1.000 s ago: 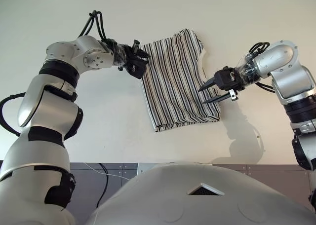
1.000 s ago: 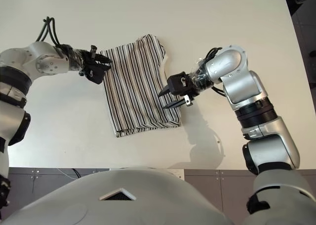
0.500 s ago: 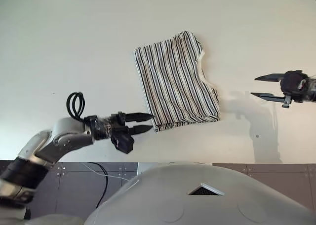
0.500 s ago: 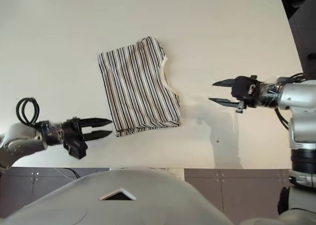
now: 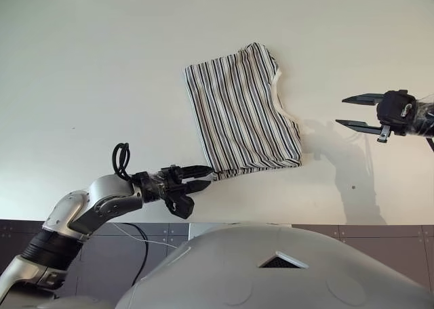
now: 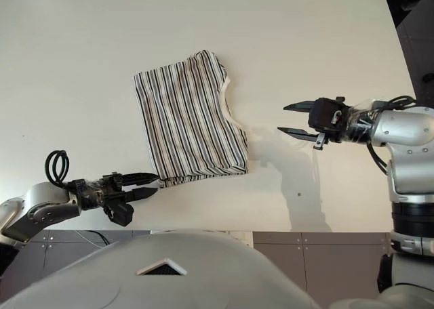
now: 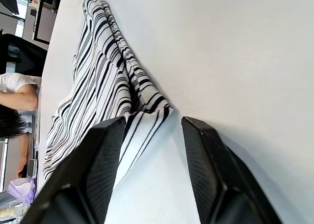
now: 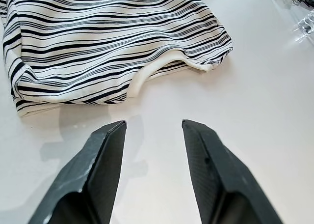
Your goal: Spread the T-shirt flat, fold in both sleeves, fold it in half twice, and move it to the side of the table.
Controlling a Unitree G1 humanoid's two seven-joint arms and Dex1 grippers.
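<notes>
Where the left gripper (image 5: 203, 175) sits low by the table's (image 5: 88, 65) near edge, its fingers are spread, tips just at the near left corner of the folded striped T-shirt (image 5: 241, 112) lying mid-table. To the shirt's right and apart from it, the right gripper (image 5: 342, 111) hovers, fingers spread.

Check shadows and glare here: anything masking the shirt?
Left eye view: the right gripper throws a soft shadow on the table beside the T-shirt, not over it; no glare. Right wrist view: finger shadows lie on the table by the collar. Left wrist view: the left gripper shades table beside the T-shirt.
</notes>
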